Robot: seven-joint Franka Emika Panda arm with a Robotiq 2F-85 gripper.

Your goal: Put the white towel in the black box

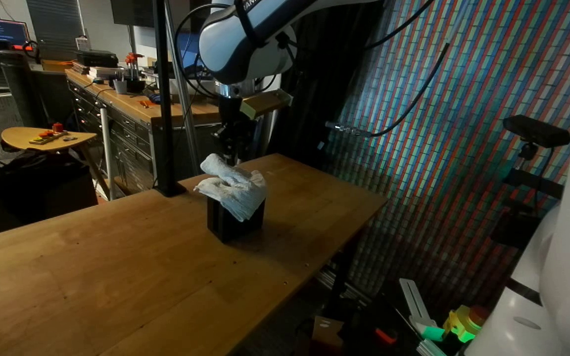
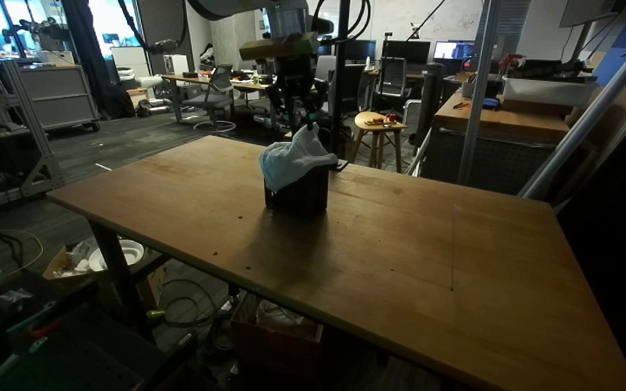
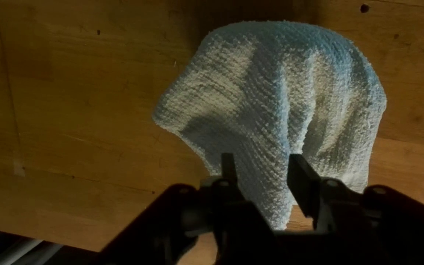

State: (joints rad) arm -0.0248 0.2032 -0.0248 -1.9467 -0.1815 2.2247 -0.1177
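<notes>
The white towel (image 1: pixel 233 187) lies bunched over the top of the black box (image 1: pixel 230 225), with part hanging down its side and a fold sticking up. In an exterior view the towel (image 2: pixel 291 161) peaks towards my gripper (image 2: pixel 299 117), and the box (image 2: pixel 303 195) stands upright below. In the wrist view the towel (image 3: pixel 256 92) hides the box; a fold passes below and between the fingers. My gripper (image 3: pixel 262 159) is open above the towel, its fingertips apart. It also shows above the box in an exterior view (image 1: pixel 234 151). Whether a fingertip touches the towel is unclear.
The box stands on a wooden table (image 1: pixel 117 277). A black post (image 1: pixel 163 99) rises from the table's edge near the box. A workbench (image 1: pixel 117 99) and a small stool (image 2: pixel 379 124) stand beyond the table.
</notes>
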